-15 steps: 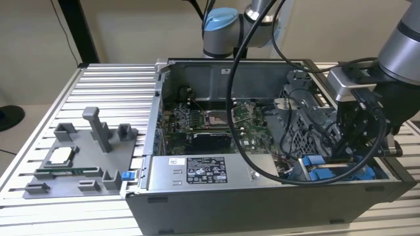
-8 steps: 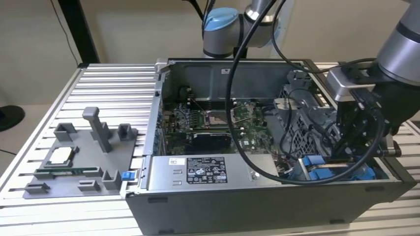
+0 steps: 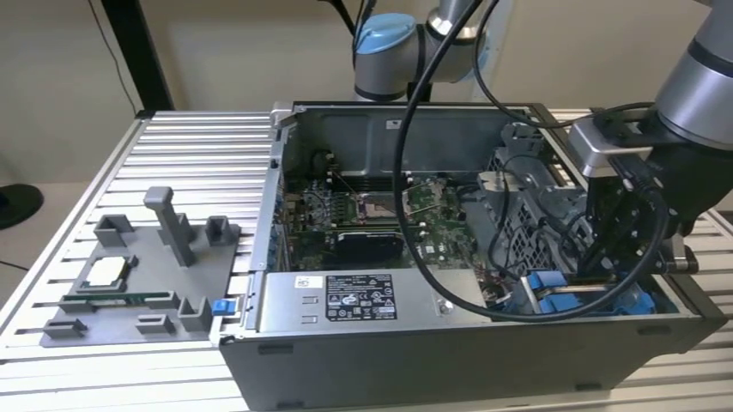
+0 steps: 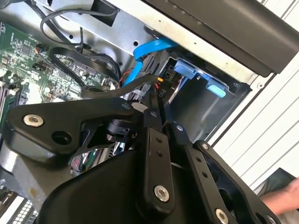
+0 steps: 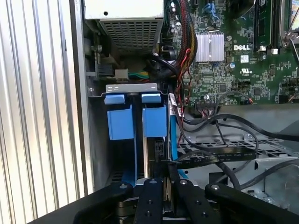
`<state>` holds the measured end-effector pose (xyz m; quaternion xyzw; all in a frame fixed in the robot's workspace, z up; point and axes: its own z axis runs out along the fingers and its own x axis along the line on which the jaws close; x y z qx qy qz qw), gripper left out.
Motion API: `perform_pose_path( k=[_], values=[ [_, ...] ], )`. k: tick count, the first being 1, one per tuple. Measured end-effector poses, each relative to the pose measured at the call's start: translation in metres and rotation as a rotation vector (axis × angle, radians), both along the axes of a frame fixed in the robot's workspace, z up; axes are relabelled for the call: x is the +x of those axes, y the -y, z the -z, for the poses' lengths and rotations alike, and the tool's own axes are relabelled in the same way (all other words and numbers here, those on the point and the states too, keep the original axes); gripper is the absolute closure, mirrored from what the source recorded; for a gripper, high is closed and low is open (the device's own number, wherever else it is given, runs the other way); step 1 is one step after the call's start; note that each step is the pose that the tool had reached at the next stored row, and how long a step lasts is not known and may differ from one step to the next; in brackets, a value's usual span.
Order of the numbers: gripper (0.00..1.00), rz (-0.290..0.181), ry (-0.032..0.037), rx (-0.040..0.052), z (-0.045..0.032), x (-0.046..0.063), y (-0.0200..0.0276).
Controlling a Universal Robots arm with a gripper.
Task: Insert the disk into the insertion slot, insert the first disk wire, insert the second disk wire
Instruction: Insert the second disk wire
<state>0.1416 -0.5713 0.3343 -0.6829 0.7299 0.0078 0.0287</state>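
Disk sits slotted ahead of the claw, which is pinched on a wire; wiring unfinished.

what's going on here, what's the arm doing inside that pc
A robot arm has its gripper lowered into the open computer case, at the drive bay in the corner beside the power supply. The blue-framed disk sits in its slot there. The gripper is at the wires behind the disk, with a blue cable looping just beyond it.
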Motion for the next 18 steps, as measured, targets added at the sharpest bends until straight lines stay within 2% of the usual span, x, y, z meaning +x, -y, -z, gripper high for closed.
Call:
perform_pose_path(
  k=[3, 4, 6, 18],
  values=[
    [1.00, 0.000, -0.0002, -0.0034, -0.0026, 0.000, 0.0021],
    [0.00, 0.000, -0.0003, -0.0128, -0.0083, 0.000, 0.0060],
    [0.00, 0.000, -0.0004, -0.0171, -0.0106, 0.000, 0.0059],
    [0.00, 0.000, -0.0004, -0.0173, -0.0107, 0.000, 0.0060]
  ],
)
